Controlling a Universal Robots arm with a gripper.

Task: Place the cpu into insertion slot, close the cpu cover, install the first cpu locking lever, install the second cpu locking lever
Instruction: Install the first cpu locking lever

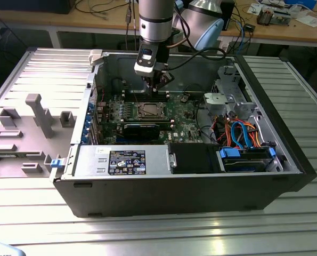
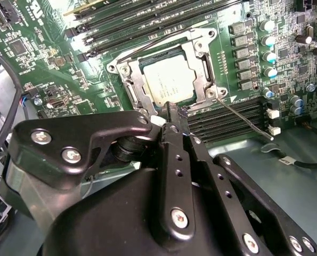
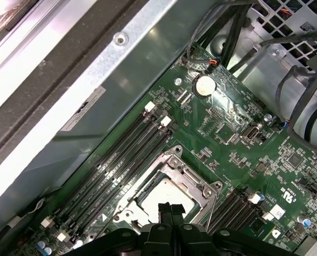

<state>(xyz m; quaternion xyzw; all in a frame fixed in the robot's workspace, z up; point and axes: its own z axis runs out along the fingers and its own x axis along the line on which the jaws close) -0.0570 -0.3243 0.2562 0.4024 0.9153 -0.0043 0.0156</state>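
Two fingers [image 3: 165,209] pressed together, I see my gripper [image 3: 171,207] hanging just above the cpu [image 2: 169,80], which lies framed by the lowered cover [image 2: 201,53].

An open computer case [image 1: 185,186] lies on a ribbed metal table [image 1: 147,234], its green motherboard [image 1: 185,114] exposed. A black expansion card [image 1: 142,129] crosses the board, near a silvery power supply [image 1: 89,160] along the case's near wall. Orange and blue cables [image 1: 241,133] bunch toward the exterior view's right. A grey panel [image 1: 38,114] with moulded uprights lies beside the case at the exterior view's left. In the first wrist view, long memory slots [image 3: 121,160] end in 2 white clips [image 3: 150,106], apart from a round coin battery [image 3: 203,85]. A wooden workbench [image 1: 286,29] stands behind.
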